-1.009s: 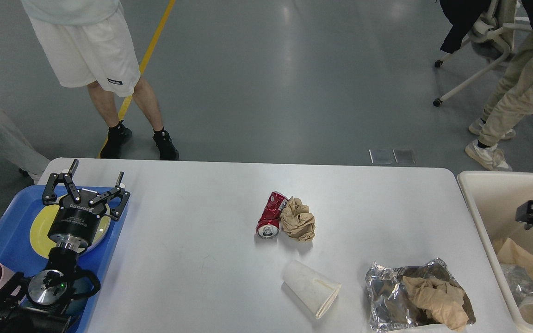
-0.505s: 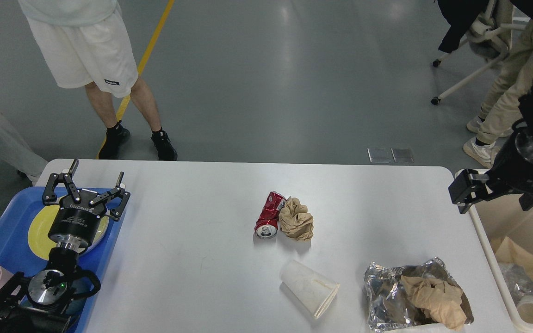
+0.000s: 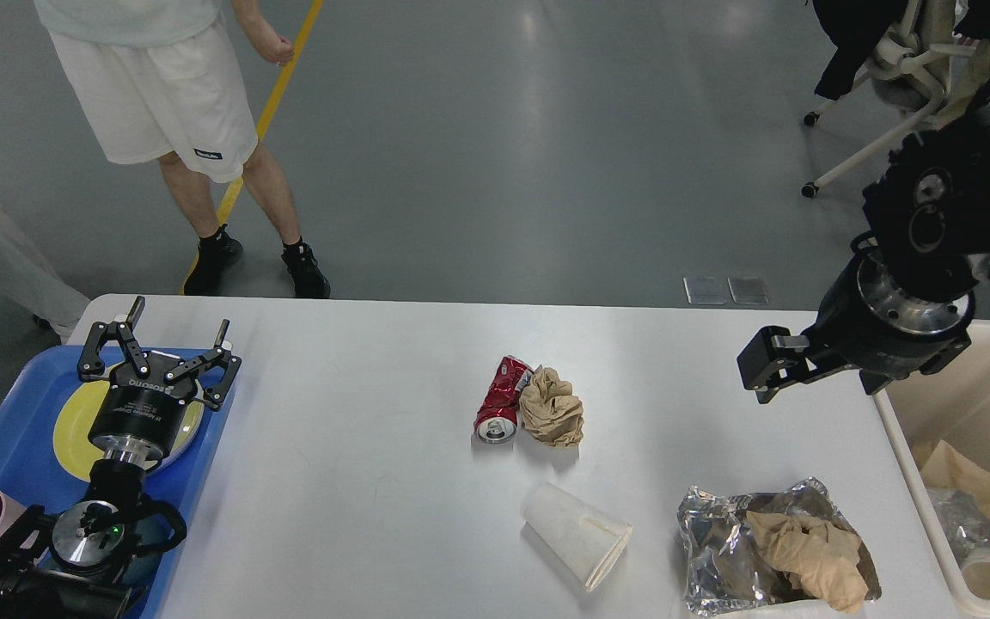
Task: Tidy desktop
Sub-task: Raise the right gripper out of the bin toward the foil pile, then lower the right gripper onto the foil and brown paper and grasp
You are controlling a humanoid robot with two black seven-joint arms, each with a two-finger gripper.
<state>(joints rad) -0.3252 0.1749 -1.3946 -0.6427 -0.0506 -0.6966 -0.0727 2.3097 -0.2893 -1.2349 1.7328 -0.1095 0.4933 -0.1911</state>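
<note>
Holding litter, the desktop (image 3: 357, 481) meets grey floor (image 3: 495, 129); left gripper (image 3: 160, 340) spread, right gripper (image 3: 761, 370) unclear.

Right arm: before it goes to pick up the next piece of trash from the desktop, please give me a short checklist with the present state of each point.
1. Right claw is free of load: cannot tell, it is seen dark and end-on.
2. Right claw is over the desktop, not over the bin: ok.
3. Trash is within view: ok, crushed red can touching brown paper ball, paper cup on its side, foil wrapper with brown paper in it.
4. Left claw is out of the way: ok, open above the blue tray.
5. Bin has room: ok, partly filled.
</note>
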